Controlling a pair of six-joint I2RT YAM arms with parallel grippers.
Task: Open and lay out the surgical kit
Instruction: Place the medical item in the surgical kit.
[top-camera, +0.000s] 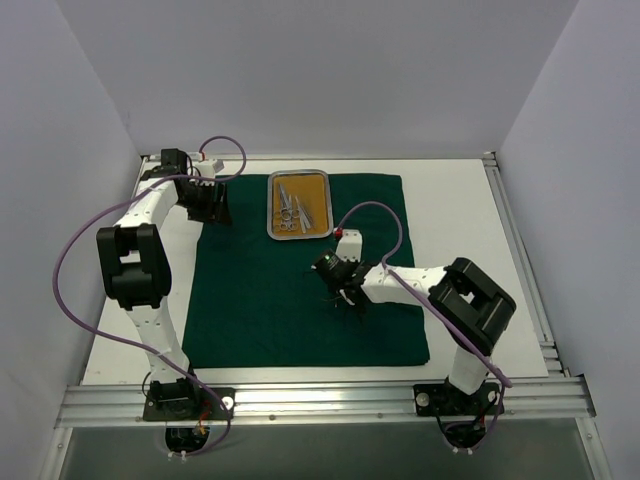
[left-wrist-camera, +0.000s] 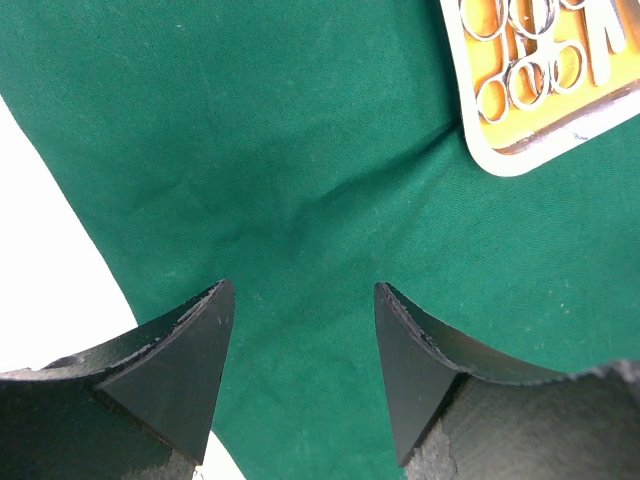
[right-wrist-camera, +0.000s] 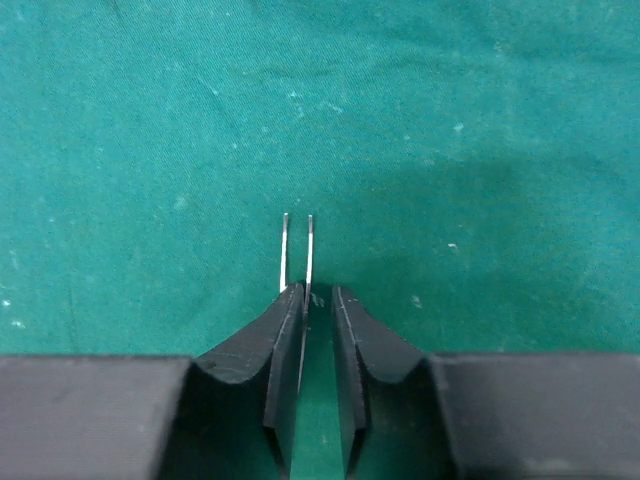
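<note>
Above the worktop (top-camera: 470, 220), top view: green cloth (top-camera: 290, 320) lies spread flat, the tray (top-camera: 271, 208) of instruments (top-camera: 293, 210) at its far edge; right pincer (top-camera: 347, 297) low over the cloth's middle, left pincer (top-camera: 212, 207) at its far-left border. Left wrist: jaws wide apart, holding nothing. Right wrist: jaws narrowly parted, tweezers (right-wrist-camera: 310, 255) against one finger, apparently unpinched. Step in hand: laying out instruments. Next move, by judgement: lift clear, then fetch another from the tray.

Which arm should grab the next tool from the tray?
Probably right, the arm already at work, though the left hand is open, empty, close by the tray. The right hand has tweezers between its fingers, farther away.
</note>
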